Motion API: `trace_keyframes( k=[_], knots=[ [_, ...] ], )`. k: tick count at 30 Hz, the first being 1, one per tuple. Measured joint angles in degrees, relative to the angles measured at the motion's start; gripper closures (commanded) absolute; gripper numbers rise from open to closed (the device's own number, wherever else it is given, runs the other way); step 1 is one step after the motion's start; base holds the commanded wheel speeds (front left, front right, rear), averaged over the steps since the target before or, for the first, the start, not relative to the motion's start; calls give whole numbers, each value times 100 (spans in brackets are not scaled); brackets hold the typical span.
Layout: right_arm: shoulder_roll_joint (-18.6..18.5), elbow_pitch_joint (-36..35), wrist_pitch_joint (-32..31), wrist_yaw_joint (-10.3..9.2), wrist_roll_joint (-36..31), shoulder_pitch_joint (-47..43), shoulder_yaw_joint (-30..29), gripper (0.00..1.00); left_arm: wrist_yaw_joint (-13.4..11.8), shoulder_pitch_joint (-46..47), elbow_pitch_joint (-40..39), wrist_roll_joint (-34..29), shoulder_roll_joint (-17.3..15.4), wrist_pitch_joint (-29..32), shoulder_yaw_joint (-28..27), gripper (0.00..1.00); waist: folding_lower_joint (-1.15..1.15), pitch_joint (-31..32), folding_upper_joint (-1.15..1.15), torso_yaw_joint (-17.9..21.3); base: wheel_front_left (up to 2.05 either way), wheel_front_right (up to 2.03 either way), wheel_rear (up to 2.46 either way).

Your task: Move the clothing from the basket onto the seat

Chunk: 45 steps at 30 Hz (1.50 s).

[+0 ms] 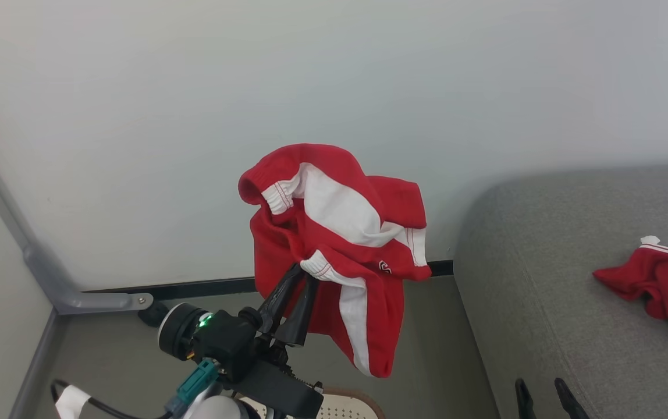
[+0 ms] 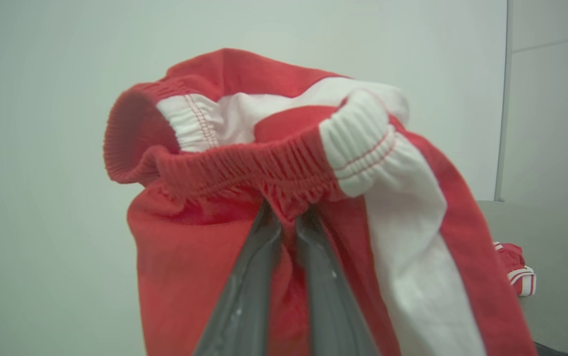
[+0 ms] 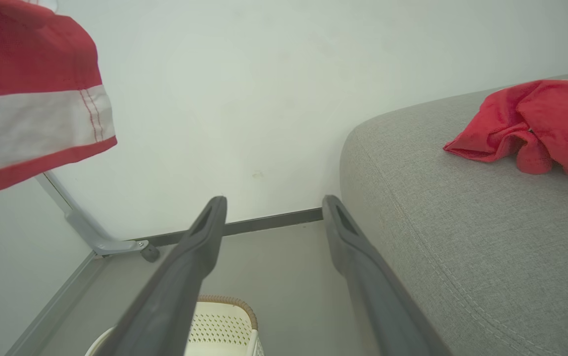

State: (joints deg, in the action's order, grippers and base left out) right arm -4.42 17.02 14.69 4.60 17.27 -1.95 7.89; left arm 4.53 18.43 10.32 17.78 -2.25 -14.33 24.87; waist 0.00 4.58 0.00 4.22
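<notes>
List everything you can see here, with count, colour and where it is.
seat: one, grey, on the right
basket: one, cream with brown rim, on the floor left of the seat
held garment: one, red and white, hanging in mid-air left of the seat
second garment: one, red and white, lying on the seat
wall bracket: one, grey, low left corner
left gripper: one, dark, shut on the held garment
right gripper: one, dark, open, beside the seat

Grey seat [image 1: 543, 302], red clothing [image 1: 660, 285] lying atop

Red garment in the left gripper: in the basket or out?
Out. The garment hangs in mid-air, waistband pinched by the shut left gripper, clear of the basket below it.
</notes>
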Motion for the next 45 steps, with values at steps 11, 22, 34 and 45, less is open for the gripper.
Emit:
trace_keyframes(
  k=[11, 22, 34, 45],
  knots=[
    [-207, -599, 0, 204, -369, 19, 690, 0, -7, -142, -328, -31, -12, -15, 20, 100, 0, -110, 0, 164, 0, 0, 0],
    [-675, -1441, 1, 247, -781, 7, 1474, 0, -8, -140, -347, -30, -16, -15, 77, 100, 0, -164, 0, 270, 0, 0, 0],
    [-1095, -1845, 1, 247, -1045, 495, 2473, 0, 1, -126, -350, 4, -21, -15, 202, 100, 0, -191, 0, 278, 0, 0, 0],
    [-958, -1738, 1, 247, -1137, 851, 2598, 0, 2, -106, -355, 42, -26, -15, 346, 100, 0, -179, 0, 210, 0, 0, 0]
  ],
)
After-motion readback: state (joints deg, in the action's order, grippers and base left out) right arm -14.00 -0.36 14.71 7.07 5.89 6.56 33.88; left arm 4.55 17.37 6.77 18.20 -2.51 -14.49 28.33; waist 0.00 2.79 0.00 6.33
